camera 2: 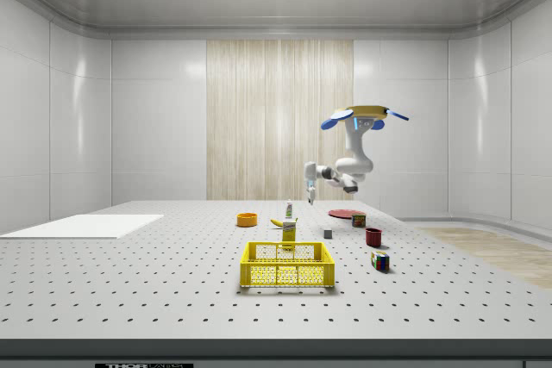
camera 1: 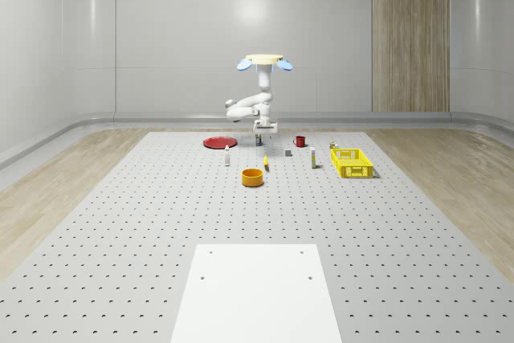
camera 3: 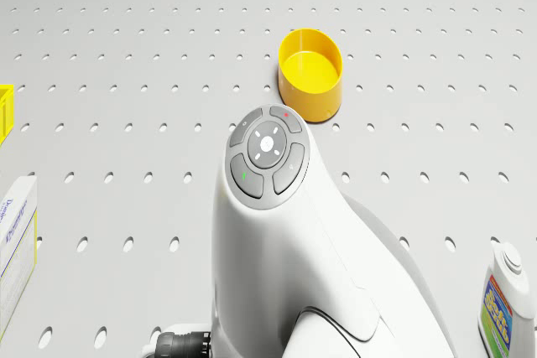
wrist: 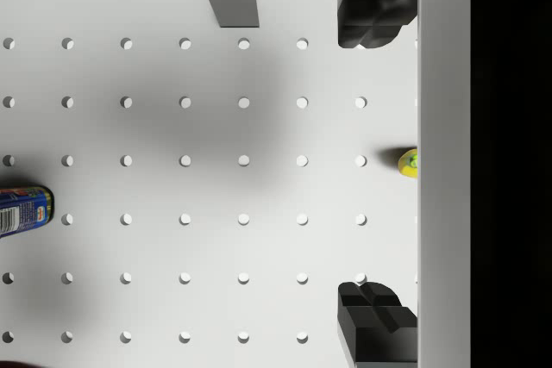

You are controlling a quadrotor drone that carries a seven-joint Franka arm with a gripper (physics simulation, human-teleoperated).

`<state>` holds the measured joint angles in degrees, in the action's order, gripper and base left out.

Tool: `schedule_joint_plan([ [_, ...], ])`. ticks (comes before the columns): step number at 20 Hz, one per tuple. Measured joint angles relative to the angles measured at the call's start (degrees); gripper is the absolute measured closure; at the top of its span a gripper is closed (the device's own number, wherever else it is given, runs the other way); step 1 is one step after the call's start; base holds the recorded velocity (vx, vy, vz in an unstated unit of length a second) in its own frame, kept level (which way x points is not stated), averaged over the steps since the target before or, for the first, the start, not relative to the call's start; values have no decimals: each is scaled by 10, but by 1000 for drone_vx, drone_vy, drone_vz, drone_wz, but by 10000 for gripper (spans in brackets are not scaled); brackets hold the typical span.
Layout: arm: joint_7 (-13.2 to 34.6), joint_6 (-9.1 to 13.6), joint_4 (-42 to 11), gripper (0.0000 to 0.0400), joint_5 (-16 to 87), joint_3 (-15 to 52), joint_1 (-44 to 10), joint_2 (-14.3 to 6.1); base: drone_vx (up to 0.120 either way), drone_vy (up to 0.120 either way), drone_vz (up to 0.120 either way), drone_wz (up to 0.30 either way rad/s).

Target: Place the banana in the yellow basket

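Observation:
The banana (camera 1: 266,163) lies on the perforated table between the orange bowl (camera 1: 253,177) and the grey cube (camera 1: 287,153); the side view has the banana (camera 2: 276,223) beside a juice box. The yellow basket (camera 1: 351,162) stands to the whole-scene view's right and nearest the camera in the side view (camera 2: 287,265). The drone (camera 1: 264,60) hovers over the table's far part, behind the banana. Its arm hangs down with the gripper (camera 1: 259,136) above the table. In the wrist view the gripper (wrist: 375,161) is open with bare table between its fingers (wrist: 375,10), and a yellow-green tip (wrist: 408,162) peeks out at the edge.
A red plate (camera 1: 218,143), red mug (camera 1: 299,141), small bottle (camera 1: 227,158) and box (camera 1: 312,160) stand around the banana. A blue can (wrist: 24,211) lies below the gripper. A coloured cube (camera 2: 379,260) sits near the basket. A white mat (camera 1: 257,291) covers the near table.

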<state>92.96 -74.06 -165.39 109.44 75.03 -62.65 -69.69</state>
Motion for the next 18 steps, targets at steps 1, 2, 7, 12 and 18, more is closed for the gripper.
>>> schedule_joint_plan([
  [1, 1, -2, 0, 0, -1, 1, -1, -3, 120, 0, -120, 0],
  [2, 2, -5, 0, 0, -3, 1, -2, -5, 120, 0, 0, 0],
  [7, 5, -16, 1, 0, -9, 5, -5, -18, 120, 0, -64, 0],
  [12, 8, -27, 2, 0, -15, 8, -9, -30, 120, 0, -120, 0],
  [18, 12, -40, 3, 0, -21, 11, -13, -43, 120, 0, -120, 0],
])
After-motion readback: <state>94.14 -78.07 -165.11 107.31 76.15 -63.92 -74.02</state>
